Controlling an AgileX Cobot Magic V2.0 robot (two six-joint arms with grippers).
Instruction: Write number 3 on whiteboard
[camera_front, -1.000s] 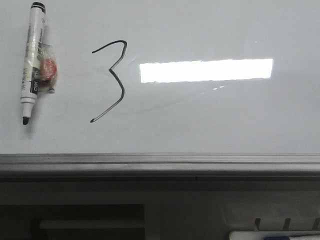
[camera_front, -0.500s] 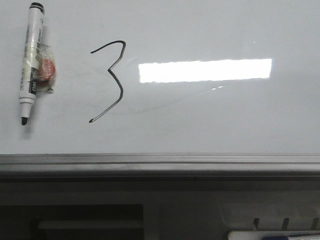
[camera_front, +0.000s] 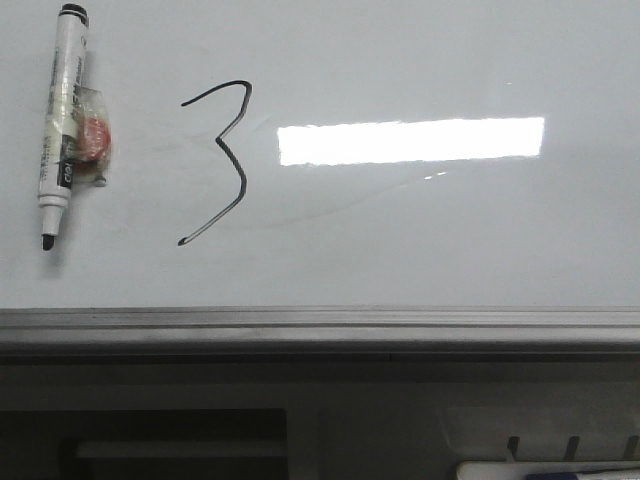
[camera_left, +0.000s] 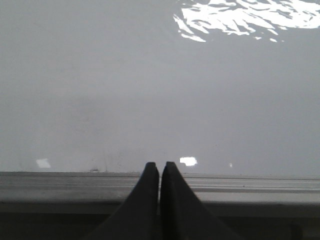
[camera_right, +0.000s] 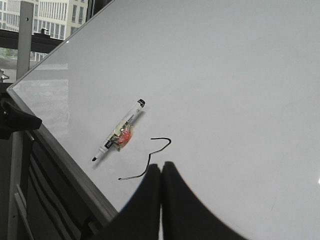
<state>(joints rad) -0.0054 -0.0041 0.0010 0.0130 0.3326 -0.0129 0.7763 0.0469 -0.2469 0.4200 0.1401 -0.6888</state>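
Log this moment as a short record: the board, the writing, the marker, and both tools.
board: white whiteboard, glossy, grey rail along its near edge
writing: black number 3 drawn on the board's left part
marker: white marker lying on the board left of the 3, uncapped, tip toward the rail, held by nothing
left tool: left tool shut, empty, over the rail
right tool: right tool shut, empty, off the board

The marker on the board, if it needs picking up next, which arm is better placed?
Probably the right. Its wrist view shows the marker and the 3 just beyond the shut right gripper. The left gripper, also shut, faces only bare whiteboard.
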